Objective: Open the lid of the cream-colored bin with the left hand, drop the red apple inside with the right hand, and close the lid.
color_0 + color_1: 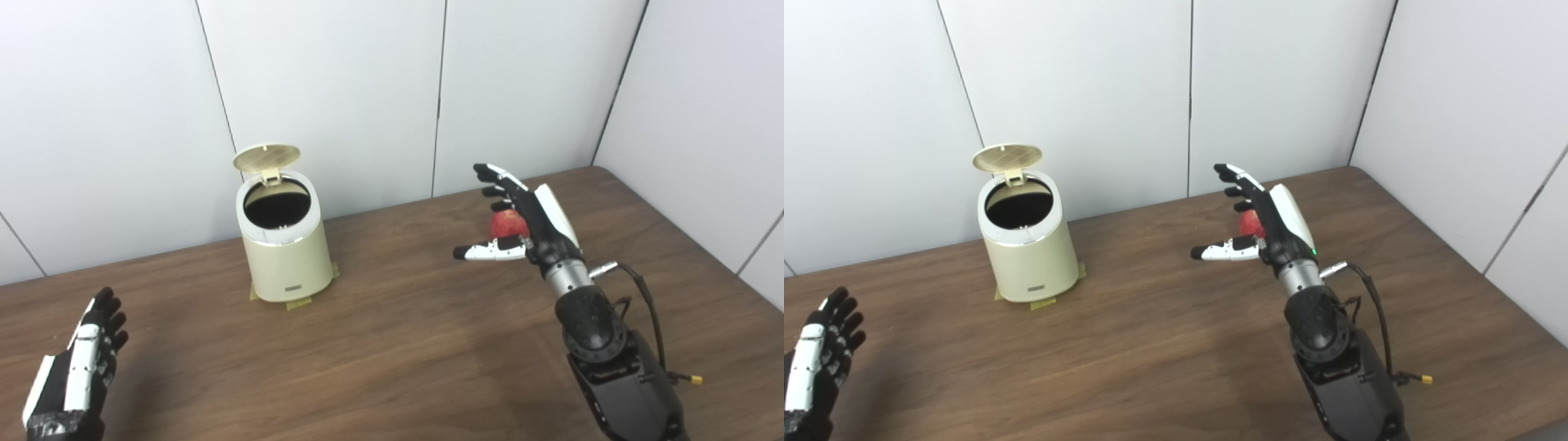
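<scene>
Fingers [497, 177] of the right hand [520, 214] are spread wide, thumb extended toward the bin side; they hold nothing. Nearest the viewer, the left hand [86, 349] is held well above the table [392, 343], fingers apart and lightly curled, also holding nothing, well apart from everything else.

Just beyond the right palm, between the thumb and the upper fingers, sits the red apple [507, 225] on the table. Contact between hand and apple cannot be confirmed; the hand hides much of the fruit.

Handling judgement: the apple is rigid, rounded, smooth-skinned and moderately light. It may roll if nudged from one side. Take hold across its widest part, thumb opposing the fingers, and close evenly.

Farther off, well to the thumb side of the right hand, stands the cream-colored bin [286, 263], secured at its base with tape tabs [300, 302]. Its lid [266, 157] is raised upright behind the dark opening, so the opening step appears complete. The apple is not yet inside.
</scene>
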Robot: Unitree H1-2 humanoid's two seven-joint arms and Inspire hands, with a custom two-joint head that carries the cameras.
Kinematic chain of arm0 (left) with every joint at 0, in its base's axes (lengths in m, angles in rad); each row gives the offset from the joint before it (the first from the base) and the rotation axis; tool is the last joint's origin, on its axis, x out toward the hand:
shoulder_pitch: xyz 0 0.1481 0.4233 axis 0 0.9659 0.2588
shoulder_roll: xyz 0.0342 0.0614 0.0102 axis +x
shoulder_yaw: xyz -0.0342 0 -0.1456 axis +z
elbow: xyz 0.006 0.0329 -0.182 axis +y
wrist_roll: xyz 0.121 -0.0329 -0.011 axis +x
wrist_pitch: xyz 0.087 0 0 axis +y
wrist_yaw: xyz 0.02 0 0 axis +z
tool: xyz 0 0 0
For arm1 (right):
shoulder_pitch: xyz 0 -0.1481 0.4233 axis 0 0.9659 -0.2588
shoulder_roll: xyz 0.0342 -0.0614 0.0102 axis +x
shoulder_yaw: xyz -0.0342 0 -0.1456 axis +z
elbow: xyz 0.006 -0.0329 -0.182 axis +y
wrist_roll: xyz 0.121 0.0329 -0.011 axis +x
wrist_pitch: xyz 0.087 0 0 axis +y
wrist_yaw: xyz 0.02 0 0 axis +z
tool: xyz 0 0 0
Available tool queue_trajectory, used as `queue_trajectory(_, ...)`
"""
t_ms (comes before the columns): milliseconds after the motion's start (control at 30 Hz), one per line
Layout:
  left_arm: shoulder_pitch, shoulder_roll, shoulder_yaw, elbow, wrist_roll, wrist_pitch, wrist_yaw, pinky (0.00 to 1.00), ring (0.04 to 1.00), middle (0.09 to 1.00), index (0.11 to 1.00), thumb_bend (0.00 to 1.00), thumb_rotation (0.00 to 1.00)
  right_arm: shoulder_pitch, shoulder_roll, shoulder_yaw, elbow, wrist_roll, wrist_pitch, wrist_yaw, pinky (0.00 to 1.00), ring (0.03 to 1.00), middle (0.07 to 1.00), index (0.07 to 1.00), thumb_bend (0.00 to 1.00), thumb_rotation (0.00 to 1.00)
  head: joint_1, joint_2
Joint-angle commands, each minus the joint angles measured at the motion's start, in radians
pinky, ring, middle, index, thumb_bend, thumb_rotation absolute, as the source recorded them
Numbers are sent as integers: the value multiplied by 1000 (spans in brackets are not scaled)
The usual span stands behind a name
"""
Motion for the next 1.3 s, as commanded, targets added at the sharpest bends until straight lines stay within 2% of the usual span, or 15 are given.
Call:
queue_trajectory(0,-32,19,-7,-15,-4,-30,8,992,990,997,1000,396,951,-69,-49,-4,-6,-67,25,-10,724,810,842,837,845,62,-10,-3)
queue_trajectory(100,-35,26,-21,-9,11,-40,12,967,975,990,1000,435,943,-107,-92,2,33,-102,55,15,796,864,872,860,858,87,-23,-8)
queue_trajectory(200,-36,33,-29,-5,14,-49,12,946,962,977,1000,467,924,-146,-128,11,92,-115,69,35,774,859,863,862,874,93,-36,-14)
queue_trajectory(300,-34,38,-35,-7,17,-49,13,967,958,970,1000,444,930,-182,-163,23,168,-119,55,43,732,833,851,841,893,79,-46,-20)
queue_trajectory(400,-28,47,-42,-9,23,-50,9,962,958,963,1000,488,937,-213,-198,51,247,-149,33,28,696,817,830,805,918,64,-45,-18)
queue_trajectory(600,-20,53,-38,-14,6,-43,4,933,942,948,1000,482,890,-270,-254,104,343,-192,43,44,680,817,834,802,912,74,-37,-13)
queue_trajectory(700,-19,54,-32,-18,-3,-28,5,933,938,939,1000,499,863,-305,-286,133,398,-193,39,80,703,839,847,813,899,57,-30,-8)
queue_trajectory(833,-18,72,-37,-36,9,-22,2,874,923,924,992,503,884,-359,-324,192,466,-211,49,152,719,866,871,829,910,85,-27,-5)
queue_trajectory(1000,-20,72,-34,-42,-1,-10,10,830,921,929,1000,517,886,-415,-345,252,554,-233,42,185,708,861,864,823,938,113,-30,-3)
queue_trajectory(1133,-16,74,-38,-49,3,-3,11,835,919,927,1000,522,896,-449,-354,293,596,-255,35,206,705,865,862,816,943,137,-38,3)
queue_trajectory(1200,-17,75,-39,-38,4,-15,10,814,905,922,989,462,876,-460,-359,314,608,-268,32,220,712,859,859,814,947,168,-39,4)
queue_trajectory(1267,-18,73,-39,-29,5,-21,12,795,897,918,984,443,862,-466,-362,325,619,-273,26,230,715,855,858,813,954,179,-37,7)
